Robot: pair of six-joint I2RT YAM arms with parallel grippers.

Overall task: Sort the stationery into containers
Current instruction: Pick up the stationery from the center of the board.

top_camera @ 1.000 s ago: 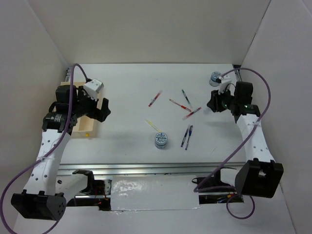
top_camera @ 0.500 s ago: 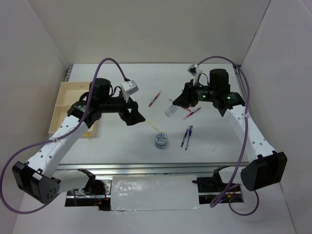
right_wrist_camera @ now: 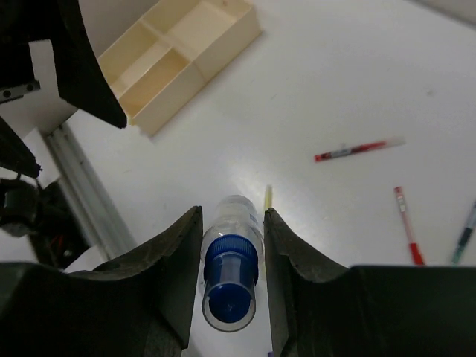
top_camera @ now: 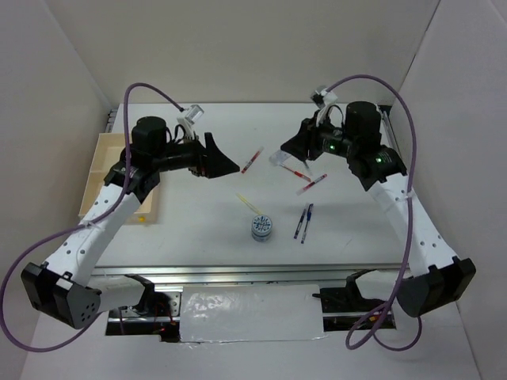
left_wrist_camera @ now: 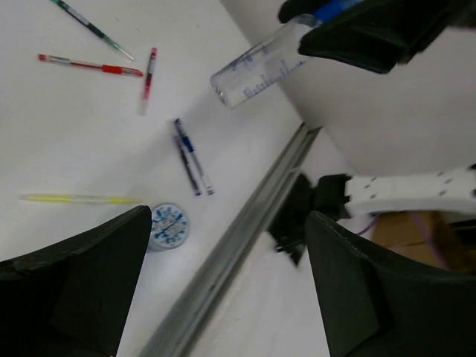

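Right now our right gripper point(right_wrist_camera: 229, 223) pinches the clear bottle point(right_wrist_camera: 232, 260) between its jaws, blue cap toward the wrist, held above the table point(right_wrist_camera: 357, 82). Our left gripper point(left_wrist_camera: 223, 260) hangs with jaws spread wide and nothing between them. Past that gap lie the patterned roll point(left_wrist_camera: 169, 225), the yellow pen point(left_wrist_camera: 78, 198) and two dark blue pens point(left_wrist_camera: 192, 167). The wooden tray point(right_wrist_camera: 201, 89) sits beyond the right jaws' tips, to their left.

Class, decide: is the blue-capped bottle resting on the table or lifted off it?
Lifted. The right gripper clamps the bottle at its cap end, and it hangs in the air above the table.
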